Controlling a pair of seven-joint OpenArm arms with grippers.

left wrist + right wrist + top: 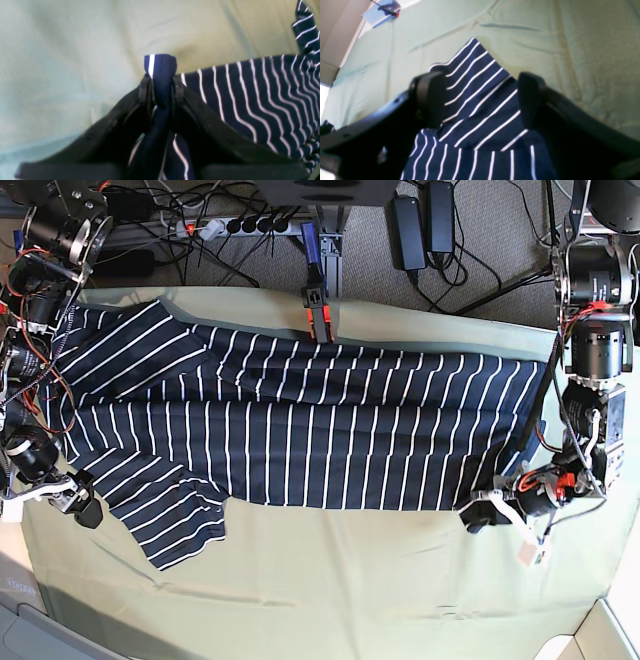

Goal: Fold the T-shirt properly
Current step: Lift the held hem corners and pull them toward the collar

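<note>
The dark navy T-shirt (300, 450) with thin white stripes lies spread flat across the green cloth, sleeves at the left of the base view. My left gripper (478, 518) sits at the shirt's lower right corner. In the left wrist view that gripper (161, 86) is shut on a pinched-up fold of the T-shirt (250, 95) hem. My right gripper (88, 510) hovers at the near sleeve's outer edge. Seen from its own wrist, the right gripper (480, 100) stands open, with the striped sleeve (475, 140) lying under and between its fingers (431, 97).
The olive-green table cloth (350, 580) covers the table, with bare cloth along the front. An orange and black clamp (318, 310) stands at the back edge. Cables and a power strip (240, 225) lie on the floor behind.
</note>
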